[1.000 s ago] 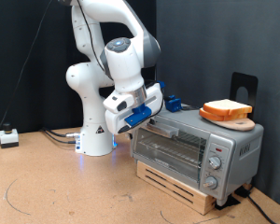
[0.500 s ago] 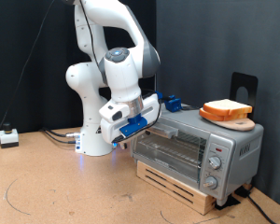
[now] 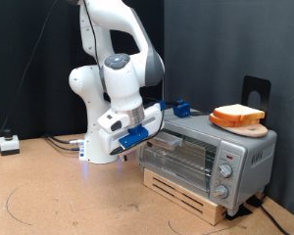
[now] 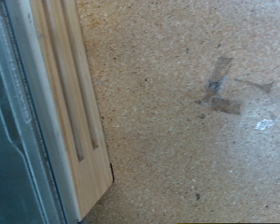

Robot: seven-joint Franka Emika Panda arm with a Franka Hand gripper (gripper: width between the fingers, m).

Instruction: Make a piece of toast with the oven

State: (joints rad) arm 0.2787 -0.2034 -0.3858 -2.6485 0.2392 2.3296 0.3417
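Observation:
Two stacked slices of toast (image 3: 237, 112) lie on a thin wooden board (image 3: 243, 124) on top of the silver oven (image 3: 220, 155) at the exterior view's right. My gripper (image 3: 139, 134), with blue parts, hangs at the left end of the oven's front, by the top of the glass door (image 3: 181, 154). Its fingertips show below the hand in the exterior view. They do not show in the wrist view. That view looks down on the oven door's edge (image 4: 11, 140), the wooden pallet (image 4: 70, 103) under the oven and the chipboard table (image 4: 177, 159).
The oven stands on a slatted wooden pallet (image 3: 184, 194). A black stand (image 3: 255, 90) rises behind the oven. A small white box (image 3: 8, 144) with cables lies at the exterior view's left. The robot's white base (image 3: 98, 147) stands behind the gripper. Tape scraps (image 4: 219, 91) mark the table.
My gripper has moved towards the exterior view's left and downward, from over the oven's top left corner to in front of the door's left end. Toast and board have not moved.

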